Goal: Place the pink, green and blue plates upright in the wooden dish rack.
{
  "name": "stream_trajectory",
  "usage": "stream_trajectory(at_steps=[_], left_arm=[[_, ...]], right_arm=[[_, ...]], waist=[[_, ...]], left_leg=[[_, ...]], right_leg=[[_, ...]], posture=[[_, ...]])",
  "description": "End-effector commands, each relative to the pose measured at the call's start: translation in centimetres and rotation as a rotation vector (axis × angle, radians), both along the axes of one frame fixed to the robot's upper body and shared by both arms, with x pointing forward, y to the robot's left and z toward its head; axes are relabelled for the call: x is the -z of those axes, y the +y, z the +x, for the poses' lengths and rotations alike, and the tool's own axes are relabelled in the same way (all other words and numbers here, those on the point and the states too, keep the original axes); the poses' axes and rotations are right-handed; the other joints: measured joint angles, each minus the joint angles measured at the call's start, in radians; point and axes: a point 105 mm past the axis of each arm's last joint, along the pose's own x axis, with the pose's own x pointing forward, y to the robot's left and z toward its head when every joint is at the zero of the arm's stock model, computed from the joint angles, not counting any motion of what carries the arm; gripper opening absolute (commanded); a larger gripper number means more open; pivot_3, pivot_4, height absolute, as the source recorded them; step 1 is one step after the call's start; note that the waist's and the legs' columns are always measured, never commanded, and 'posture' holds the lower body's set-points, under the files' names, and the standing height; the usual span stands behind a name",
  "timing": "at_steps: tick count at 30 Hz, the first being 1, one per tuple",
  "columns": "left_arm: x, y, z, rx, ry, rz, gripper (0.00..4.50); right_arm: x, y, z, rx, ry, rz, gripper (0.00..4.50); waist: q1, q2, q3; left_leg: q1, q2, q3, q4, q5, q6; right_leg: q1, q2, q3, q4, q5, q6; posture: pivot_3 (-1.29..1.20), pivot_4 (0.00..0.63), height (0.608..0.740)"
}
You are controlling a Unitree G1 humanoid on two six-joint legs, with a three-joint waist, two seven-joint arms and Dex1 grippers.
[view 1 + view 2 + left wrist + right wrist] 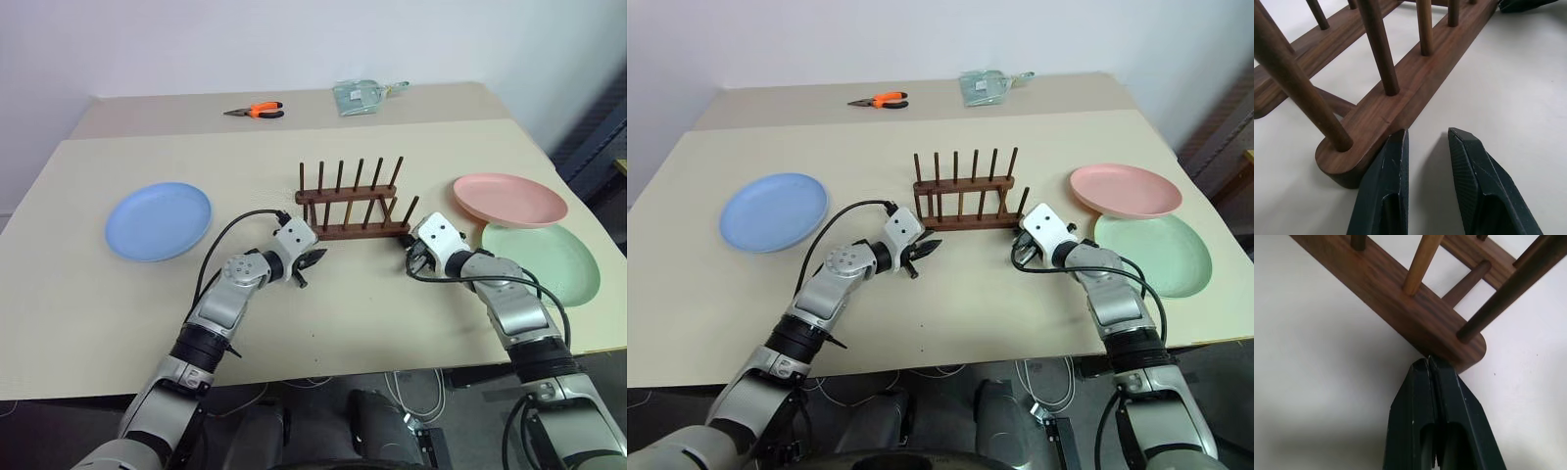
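The wooden dish rack (353, 206) stands empty at the table's middle, its pegs upright. The blue plate (158, 220) lies flat to its left. On the right, the pink plate (509, 199) rests partly over the green plate (544, 262). My left gripper (312, 262) sits at the left end of the rack's near rail (1400, 93). Its fingers stand slightly apart with nothing between them, and one fingertip (1398, 142) touches the rail end. My right gripper (1428, 360) is shut, its tips pressed against the rounded right end of the near rail (1415, 318).
Orange-handled pliers (257, 111) and a pale green packet (361, 97) lie at the table's far side. The table's front edge (323, 377) runs just below my arms.
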Motion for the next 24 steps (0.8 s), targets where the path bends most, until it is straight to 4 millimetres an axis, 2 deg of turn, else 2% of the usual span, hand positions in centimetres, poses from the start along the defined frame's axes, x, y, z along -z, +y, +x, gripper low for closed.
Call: stream_trajectory(at_steps=[1, 4, 9, 12, 18, 21, 24], left_arm=[[-0.1, 0.4, -2.0, 0.088, 0.022, -0.017, 1.25], [-0.8, 0.3, -3.1, 0.138, 0.036, -0.051, 1.25], [-1.1, 0.3, -3.4, 0.153, 0.037, -0.054, 1.25], [-1.2, -0.1, -3.7, 0.184, 0.048, -0.065, 1.25], [-1.2, -0.5, -3.7, 0.182, 0.041, -0.067, 1.25], [-1.1, -0.1, -3.8, 0.174, 0.038, -0.061, 1.25], [-1.1, 0.1, -3.9, 0.167, 0.038, -0.057, 1.25]], right_arm=[[-6.9, -3.2, -0.6, 0.006, -0.185, -0.073, 1.72], [-10.0, -6.3, -0.8, 0.062, -0.271, -0.226, 3.11], [-10.1, -9.6, -1.3, 0.066, -0.231, -0.443, 3.11], [-8.4, -12.3, -0.9, 0.099, -0.177, -0.592, 3.11], [-6.2, -14.9, 0.6, 0.169, -0.124, -0.631, 3.11], [-6.1, -15.6, 1.2, 0.199, -0.137, -0.651, 2.29], [-6.1, -15.7, 1.4, 0.193, -0.143, -0.660, 0.86]], waist=[[0.000, 0.001, 0.001], [0.001, 0.001, 0.001], [0.001, 0.000, 0.001], [0.001, 0.000, 0.001], [-0.003, 0.001, 0.001], [-0.002, 0.001, 0.001], [-0.002, 0.001, 0.001]], left_leg=[[-0.001, 0.000, 0.000, 0.000, 0.000, 0.000], [-0.002, 0.000, 0.001, -0.001, 0.000, 0.000], [-0.001, 0.000, 0.001, -0.001, 0.000, 0.000], [-0.001, 0.000, 0.001, -0.001, 0.000, 0.000], [-0.001, 0.000, 0.004, -0.001, 0.000, 0.000], [-0.001, 0.000, 0.003, -0.001, 0.000, 0.000], [-0.001, 0.000, 0.003, -0.001, 0.000, 0.000]], right_leg=[[-0.001, 0.000, 0.000, 0.000, 0.000, 0.000], [-0.001, 0.000, 0.001, -0.001, 0.000, 0.000], [-0.001, 0.000, 0.000, -0.001, -0.003, 0.003], [0.000, 0.000, 0.000, -0.002, -0.003, 0.003], [-0.001, 0.000, 0.002, -0.002, 0.000, -0.001], [-0.001, 0.000, 0.002, -0.002, 0.000, -0.001], [-0.001, 0.000, 0.002, -0.002, 0.000, -0.001]], posture=[[0.00, 0.150, 0.740], [0.00, 0.150, 0.740], [0.00, 0.150, 0.740], [0.00, 0.150, 0.740], [0.00, 0.150, 0.740], [0.00, 0.150, 0.740], [0.00, 0.150, 0.740]])
